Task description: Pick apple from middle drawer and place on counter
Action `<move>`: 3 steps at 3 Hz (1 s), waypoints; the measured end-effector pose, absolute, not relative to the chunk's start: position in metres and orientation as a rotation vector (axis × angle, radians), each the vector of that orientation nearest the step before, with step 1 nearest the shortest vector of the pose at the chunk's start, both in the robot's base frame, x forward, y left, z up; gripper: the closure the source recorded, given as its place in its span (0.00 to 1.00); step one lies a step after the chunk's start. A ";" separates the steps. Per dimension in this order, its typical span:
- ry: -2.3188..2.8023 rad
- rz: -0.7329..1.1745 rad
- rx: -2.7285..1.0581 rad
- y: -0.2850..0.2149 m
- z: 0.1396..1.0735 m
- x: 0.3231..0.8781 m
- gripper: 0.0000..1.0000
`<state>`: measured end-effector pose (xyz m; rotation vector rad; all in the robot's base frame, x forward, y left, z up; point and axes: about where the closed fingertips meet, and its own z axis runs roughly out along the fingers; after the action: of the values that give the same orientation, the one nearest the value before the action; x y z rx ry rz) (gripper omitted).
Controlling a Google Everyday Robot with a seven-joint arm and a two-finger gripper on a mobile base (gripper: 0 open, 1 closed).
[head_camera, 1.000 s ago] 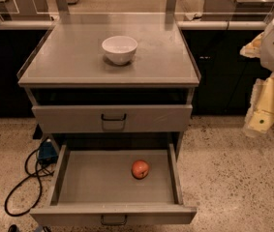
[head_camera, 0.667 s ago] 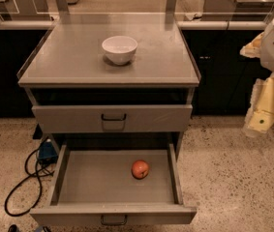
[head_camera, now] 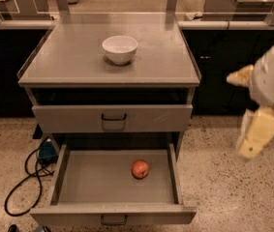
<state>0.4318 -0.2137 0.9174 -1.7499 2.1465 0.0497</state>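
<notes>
The apple (head_camera: 140,169), small and red-orange, lies on the bare floor of the open middle drawer (head_camera: 68,178), right of centre. The counter (head_camera: 78,57) is the matte grey cabinet top above it. My gripper (head_camera: 249,105) hangs in the air to the right of the cabinet, at about the height of the closed upper drawer. Its cream fingers (head_camera: 257,132) stand apart and hold nothing. It is well away from the apple, up and to the right.
A white bowl (head_camera: 120,49) stands on the counter near the middle. A closed upper drawer (head_camera: 113,118) sits above the open one. A black cable and a blue box (head_camera: 46,151) lie on the speckled floor at left. Steel worktops with posts stand behind.
My gripper has moved down and slightly left, toward the cabinet's side. The apple, the drawer and the bowl have not moved.
</notes>
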 end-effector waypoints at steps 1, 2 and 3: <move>2.080 0.357 -1.684 -0.213 0.801 0.418 0.00; 2.049 0.565 -1.547 -0.204 0.693 0.420 0.00; 2.011 0.664 -1.393 -0.196 0.622 0.446 0.00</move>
<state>0.4461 -0.1965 0.6223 -1.3927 2.0114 0.6641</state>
